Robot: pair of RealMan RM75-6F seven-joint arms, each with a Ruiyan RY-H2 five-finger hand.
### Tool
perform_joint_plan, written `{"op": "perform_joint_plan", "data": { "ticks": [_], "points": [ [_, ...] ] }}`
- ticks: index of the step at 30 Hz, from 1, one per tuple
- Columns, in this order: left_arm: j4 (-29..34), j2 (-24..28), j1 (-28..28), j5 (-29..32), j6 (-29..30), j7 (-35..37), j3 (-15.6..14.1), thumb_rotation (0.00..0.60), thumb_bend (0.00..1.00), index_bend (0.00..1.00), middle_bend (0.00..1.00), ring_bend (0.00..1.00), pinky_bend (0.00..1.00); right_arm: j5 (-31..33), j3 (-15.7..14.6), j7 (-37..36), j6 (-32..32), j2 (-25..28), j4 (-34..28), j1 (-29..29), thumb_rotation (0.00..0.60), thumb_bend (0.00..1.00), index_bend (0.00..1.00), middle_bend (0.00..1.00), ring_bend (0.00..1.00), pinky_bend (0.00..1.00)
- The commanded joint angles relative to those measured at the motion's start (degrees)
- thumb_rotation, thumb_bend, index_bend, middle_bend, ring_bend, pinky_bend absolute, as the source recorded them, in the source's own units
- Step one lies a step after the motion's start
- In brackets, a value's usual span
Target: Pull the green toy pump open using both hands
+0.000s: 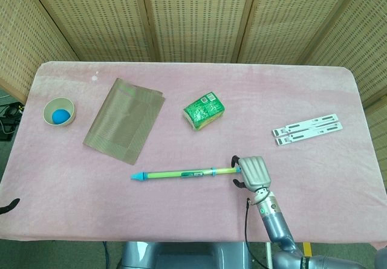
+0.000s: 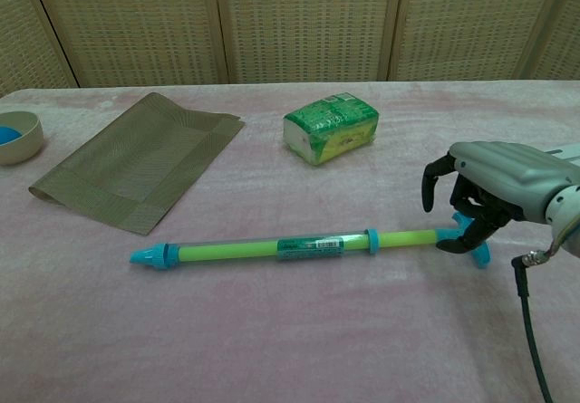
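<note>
One pump (image 1: 184, 173), bowl (image 1: 58, 112), mat (image 1: 124, 120), green packet (image 1: 204, 110); two white strips (image 1: 307, 129).

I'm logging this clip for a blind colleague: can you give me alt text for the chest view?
The right hand hovers over the T-handle end of the green toy pump, fingers curled around but not visibly gripping. The pump lies across the pink table; behind it sit a green packet and a brown mat.
</note>
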State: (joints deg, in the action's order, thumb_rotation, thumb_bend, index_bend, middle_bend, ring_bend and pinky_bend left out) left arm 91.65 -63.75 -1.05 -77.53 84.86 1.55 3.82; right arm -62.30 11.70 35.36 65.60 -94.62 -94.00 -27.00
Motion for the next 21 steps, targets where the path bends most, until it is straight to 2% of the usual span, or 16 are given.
{"op": "perform_joint_plan", "data": {
  "ticks": [1, 7, 16, 21],
  "points": [
    [-0.01, -0.01, 0.02, 0.02, -0.05, 0.01, -0.02, 0.600, 0.00, 0.00, 0.00, 0.00, 0.00, 0.91, -0.06, 0.00, -0.42, -1.00, 1.54, -0.59, 0.600, 0.43, 0.51, 1.00, 1.00, 0.82],
    [-0.07, -0.07, 0.10, 0.05, -0.26, 0.01, -0.08, 0.600, 0.00, 0.00, 0.00, 0.00, 0.00, 2.46, -0.10, -0.30, -1.13, -2.41, 4.50, -1.43, 0.600, 0.50, 0.49, 1.00, 1.00, 0.82],
    [-0.19, -0.39, 0.41, 0.04, -0.93, -0.59, -0.31, 0.600, 0.00, 0.00, 0.00, 0.00, 0.00, 4.98, -0.55, 0.00, -2.34, -3.07, 6.88, -2.27, 0.600, 0.50, 0.44, 1.00, 1.00, 0.82],
    [-0.23, -0.60, 0.56, 0.14, -1.18, -1.03, -0.38, 0.600, 0.00, 0.00, 0.00, 0.00, 0.00, 6.27, -0.72, 0.35, -2.84, -3.52, 7.86, -2.79, 0.600, 0.50, 0.44, 1.00, 1.00, 0.82]
  ]
}}
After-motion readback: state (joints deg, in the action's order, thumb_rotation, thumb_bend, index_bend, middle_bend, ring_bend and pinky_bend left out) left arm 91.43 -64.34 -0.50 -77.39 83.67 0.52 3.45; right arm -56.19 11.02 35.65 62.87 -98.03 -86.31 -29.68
